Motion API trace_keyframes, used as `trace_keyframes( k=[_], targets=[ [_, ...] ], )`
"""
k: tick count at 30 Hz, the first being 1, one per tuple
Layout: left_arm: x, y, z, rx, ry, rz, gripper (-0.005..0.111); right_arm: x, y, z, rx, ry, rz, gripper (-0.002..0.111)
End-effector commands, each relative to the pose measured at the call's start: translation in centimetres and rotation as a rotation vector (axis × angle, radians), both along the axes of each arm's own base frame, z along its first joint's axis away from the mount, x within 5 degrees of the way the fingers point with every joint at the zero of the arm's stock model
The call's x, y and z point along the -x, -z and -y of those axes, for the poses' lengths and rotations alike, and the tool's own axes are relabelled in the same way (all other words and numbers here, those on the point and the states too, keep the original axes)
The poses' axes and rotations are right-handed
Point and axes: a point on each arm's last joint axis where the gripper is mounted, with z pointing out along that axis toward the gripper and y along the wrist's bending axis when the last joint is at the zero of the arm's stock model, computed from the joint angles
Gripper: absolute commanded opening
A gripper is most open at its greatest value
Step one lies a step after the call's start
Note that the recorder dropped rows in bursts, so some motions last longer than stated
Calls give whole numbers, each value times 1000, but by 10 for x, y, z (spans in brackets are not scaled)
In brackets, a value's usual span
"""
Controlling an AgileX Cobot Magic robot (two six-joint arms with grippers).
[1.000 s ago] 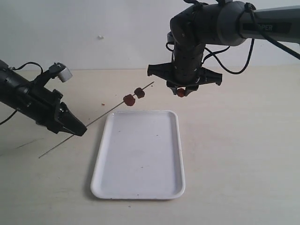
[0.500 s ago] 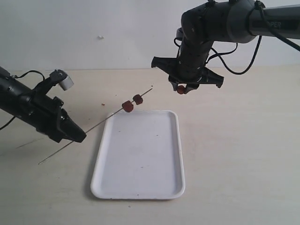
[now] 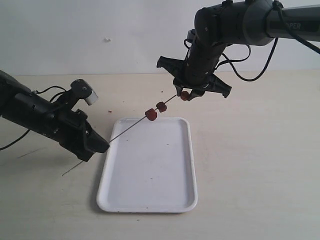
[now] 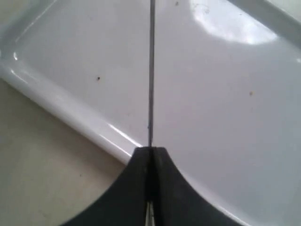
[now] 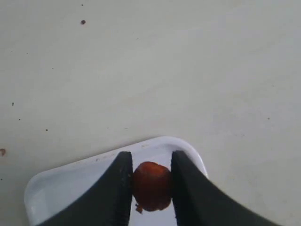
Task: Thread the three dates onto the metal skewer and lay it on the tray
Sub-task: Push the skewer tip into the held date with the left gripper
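As the left arm swings in toward the middle of the exterior view, the metal skewer (image 3: 131,128) comes with it. Half a second ago its tip stood clear to the left of the fruit waiting up there; now it rises from lower left to upper right and runs right up to the third date (image 3: 185,95). That date is pinched between the fingers of the right hand (image 3: 185,95), just above centre of the frame, and the right wrist view shows it squeezed snugly between the two dark fingers, with a corner of the tray (image 5: 56,181) beneath it.

The left hand (image 3: 102,146) is clenched tight on the skewer low on its shaft, and the left wrist view shows the rod running straight out from the closed fingertips over the tray. A short tail pokes out behind toward the lower left.

The two dates (image 3: 156,110) already threaded sit close together on the upper part of the rod, above the middle of the tray's far edge. They have ridden to the right with it.

Tip and fruit look to be touching, though whether the point has bitten in I can't tell. By my reckoning this is the last piercing. After that the loaded skewer only has to come down onto the white tray (image 3: 150,170), which lies bare on the tabletop (image 3: 250,165).
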Motion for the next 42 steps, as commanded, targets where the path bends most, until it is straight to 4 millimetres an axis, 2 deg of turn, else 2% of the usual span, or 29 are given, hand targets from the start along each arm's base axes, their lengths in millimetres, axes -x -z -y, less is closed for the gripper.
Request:
trace_keyframes(
  k=[1,11,20,25,29,42],
  targets=[
    [1,-1,5,15,-7,3,0,0,-7,0,-29,5,19,28],
    [1,2,7,15,-1,-7,0,-1,-8,-6,-94,4,32,28],
    [0,2,5,2,-11,4,0,-1,-9,-6,-91,-3,35,28],
    [-1,3,5,-6,-16,15,0,0,-16,-5,-89,-13,51,28],
    [-2,3,-5,6,-29,-2,0,1,-18,-5,-85,-20,55,28],
    [-1,1,-1,57,-23,-10,0,1,-18,-5,-87,-19,55,28]
  ],
)
